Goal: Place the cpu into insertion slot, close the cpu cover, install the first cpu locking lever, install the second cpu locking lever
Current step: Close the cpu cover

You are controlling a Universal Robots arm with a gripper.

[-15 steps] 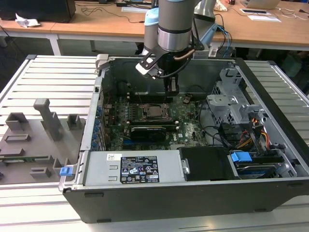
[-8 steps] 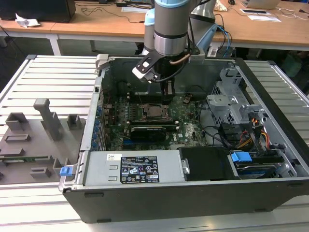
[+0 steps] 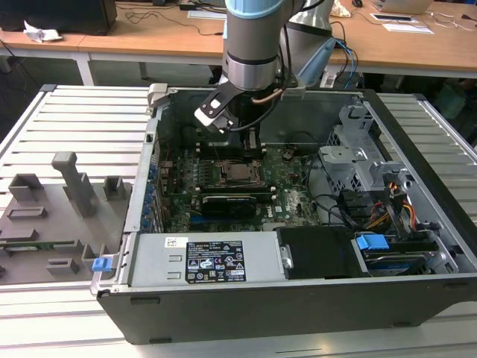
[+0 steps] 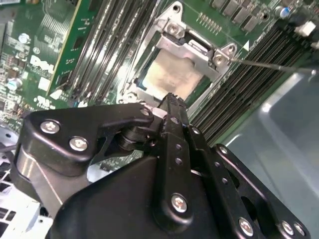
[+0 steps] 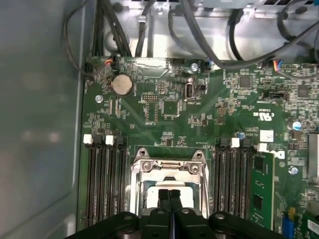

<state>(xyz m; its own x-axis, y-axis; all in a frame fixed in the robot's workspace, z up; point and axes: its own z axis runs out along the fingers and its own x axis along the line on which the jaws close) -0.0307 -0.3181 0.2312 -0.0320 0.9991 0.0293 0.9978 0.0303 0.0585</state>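
**Hand (image 5: 168, 193) closed just above the seated cpu (image 4: 169, 74)**

Grips nothing: fingers (image 4: 172, 127) pressed flat against each other, no gap between the pads. Points the joined tips down at the cpu, close over its pale top face in both wrist views; impossible to tell whether touching it or just clear of it.

As for the cpu: seated in the insertion slot (image 3: 221, 173) on the green motherboard (image 5: 174, 119), between two banks of long black memory slots (image 5: 104, 184). Ringed by the cpu cover (image 4: 192, 50), apparently lying flat, silver frame over the cpu's edges, screw heads at the corners. From one corner of that cover, a thin metal rod (image 4: 269, 64) slanting off across the memory slots.

Seen in the exterior view: reaches down from the arm (image 3: 253, 45) into the open computer case (image 3: 298, 306) on the slatted grey table (image 3: 82, 112), hanging over the slot near the middle of the board.
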